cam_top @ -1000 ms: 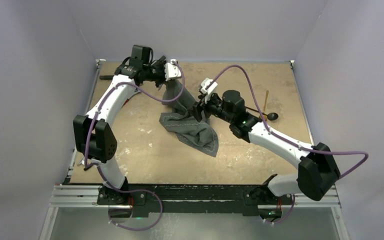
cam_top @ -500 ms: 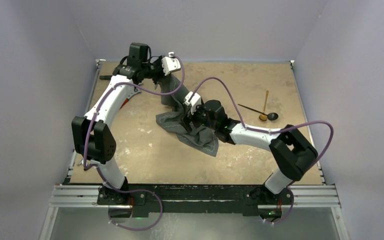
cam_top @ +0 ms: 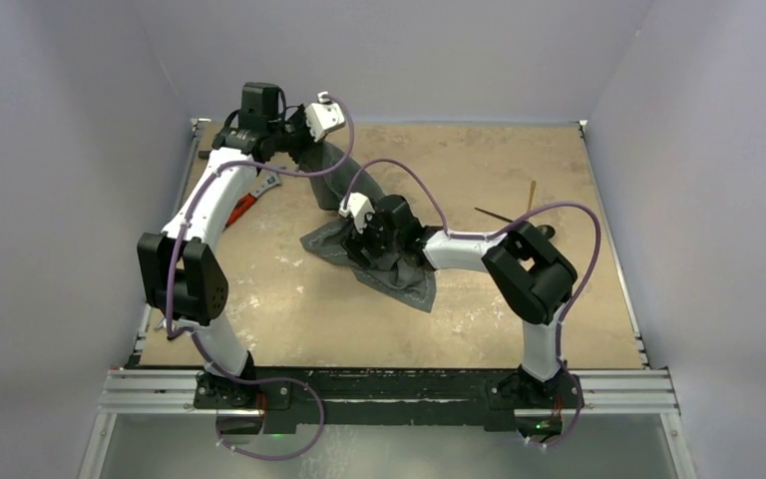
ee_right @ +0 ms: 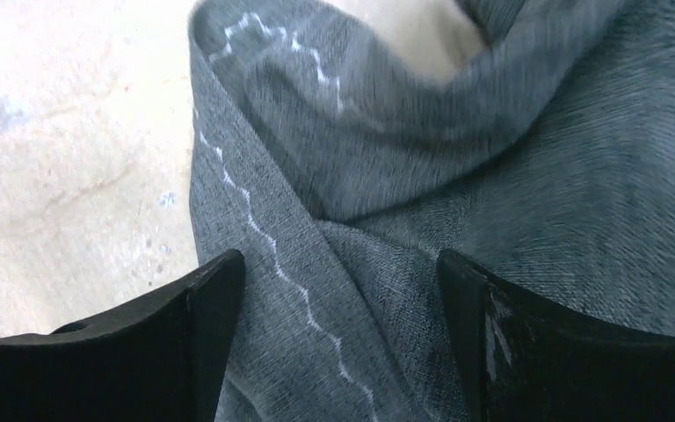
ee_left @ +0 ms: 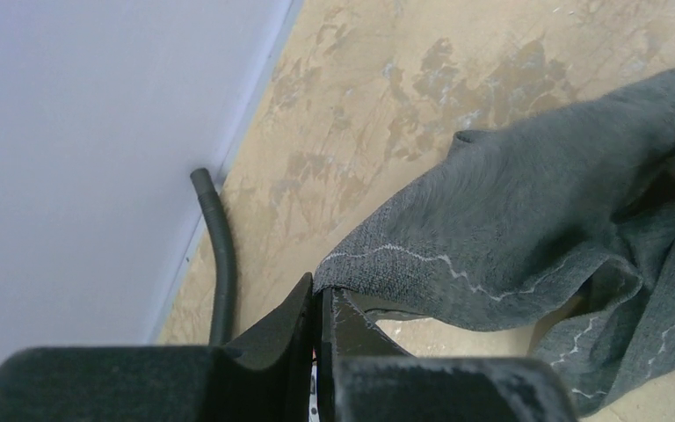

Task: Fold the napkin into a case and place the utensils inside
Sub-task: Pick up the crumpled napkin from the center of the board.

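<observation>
Right arm (cam_top: 529,274) is folded at the elbow, right gripper (ee_right: 338,299) spread over the crumpled grey soft cloth napkin (cam_top: 411,282). Left arm (cam_top: 209,205) is extended far-left, left gripper (ee_left: 321,297) clamped on the napkin's stitched corner. Thin gold and black utensils (cam_top: 532,196), far right, are partly screened by the right elbow.

top: above-behind, looks down, far | wrists: close, facing napkin (ee_left: 510,202) | shared: napkin

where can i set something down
Bare: the near strip between the napkin and the front rail, and the far-right corner beyond the utensils. Crowded: the centre, where the left claw pinches the napkin and the open right claw hangs over it.
</observation>
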